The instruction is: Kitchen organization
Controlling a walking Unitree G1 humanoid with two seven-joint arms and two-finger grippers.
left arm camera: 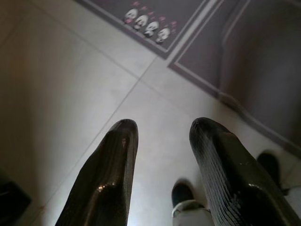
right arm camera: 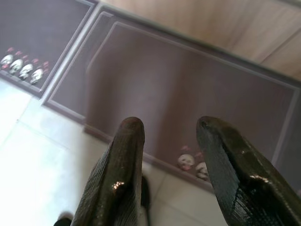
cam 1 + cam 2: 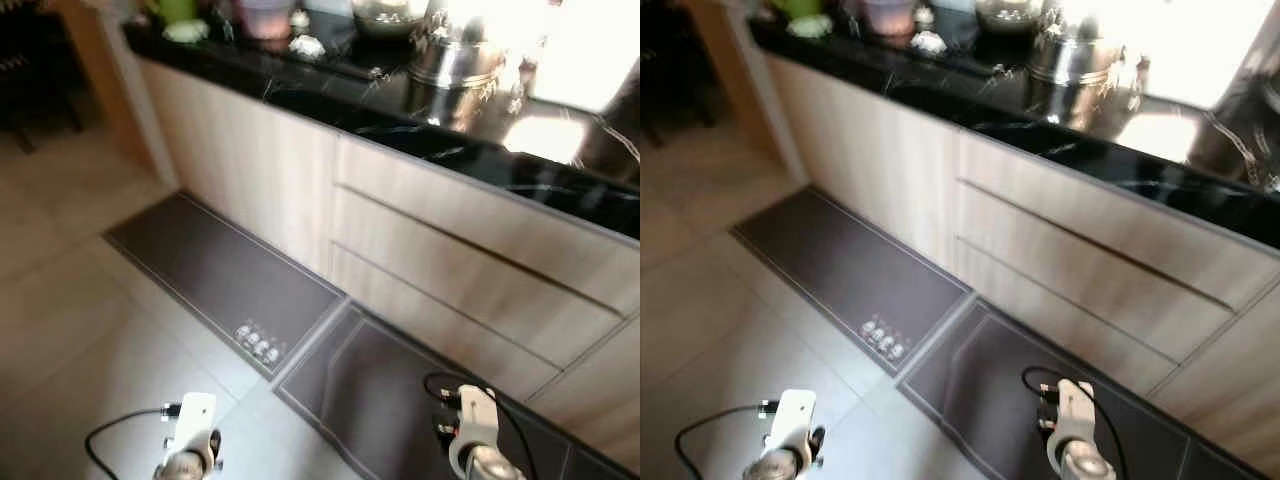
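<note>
Both arms are moving — left gripper (image 1: 160, 136) and right gripper (image 2: 171, 136) parted, empty, floor mats (image 2: 188, 103) beyond the jaws, counter (image 3: 450, 150) unreached.

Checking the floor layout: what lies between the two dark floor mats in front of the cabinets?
A narrow strip of pale tile floor separates the left mat from the right mat, clearest in the left eye view.

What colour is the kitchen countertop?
Black with thin pale veins, glossy; the countertop shows best in the left eye view.
</note>
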